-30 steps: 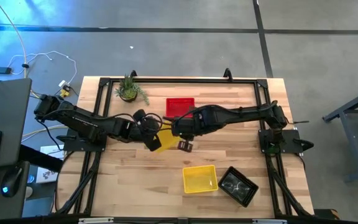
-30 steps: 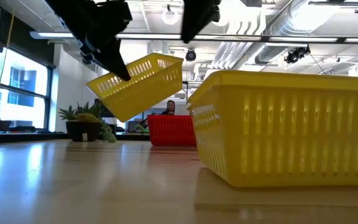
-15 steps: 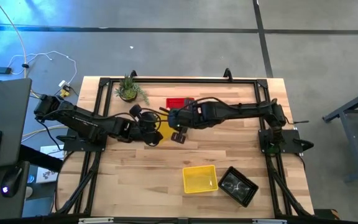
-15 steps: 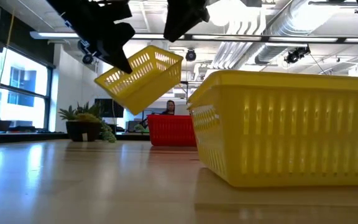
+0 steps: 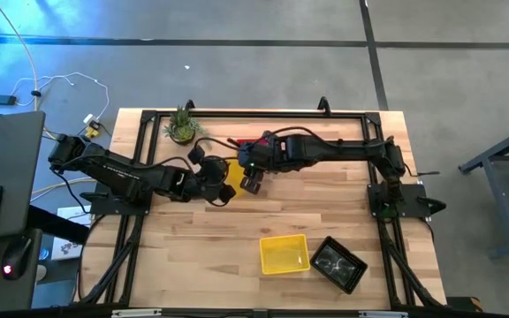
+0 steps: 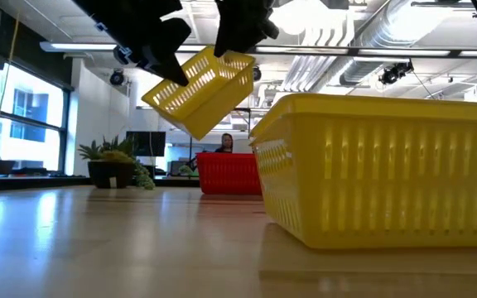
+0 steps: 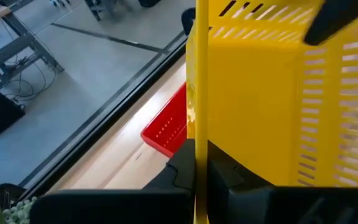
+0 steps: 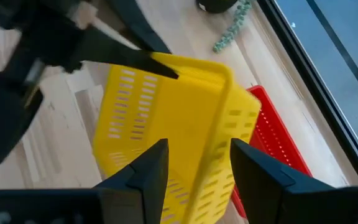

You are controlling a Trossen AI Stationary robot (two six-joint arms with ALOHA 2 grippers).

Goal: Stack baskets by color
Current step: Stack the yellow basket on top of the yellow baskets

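Note:
A yellow basket (image 6: 201, 91) hangs tilted in the air over the table's middle, with my left gripper (image 6: 168, 66) shut on it. It also shows in the high view, mostly hidden by the arms (image 5: 231, 173). My right gripper (image 8: 197, 168) is open at the basket's other end, one finger on either side of its rim (image 8: 219, 118) without touching. A red basket (image 6: 230, 174) stands on its bottom at the far side of the table. A second yellow basket (image 5: 284, 253) and a black basket (image 5: 338, 264) stand near the front right. My left gripper pinches the held yellow basket's rim (image 7: 197, 124) between its two fingers, which come from the table's left and slant a little downward. The basket is clear of the table and steeply tilted, its free end raised toward my right gripper.
A small potted plant (image 5: 182, 126) stands at the far left corner. The table's black frame rails (image 5: 254, 113) run along its edges. Bare wood (image 5: 193, 256) lies at the near left.
My right gripper has moved toward the table's far edge and left, to the held basket's free end, and has opened wider. My left gripper has turned its wrist, so the yellow basket has tipped more steeply and its free end has risen.

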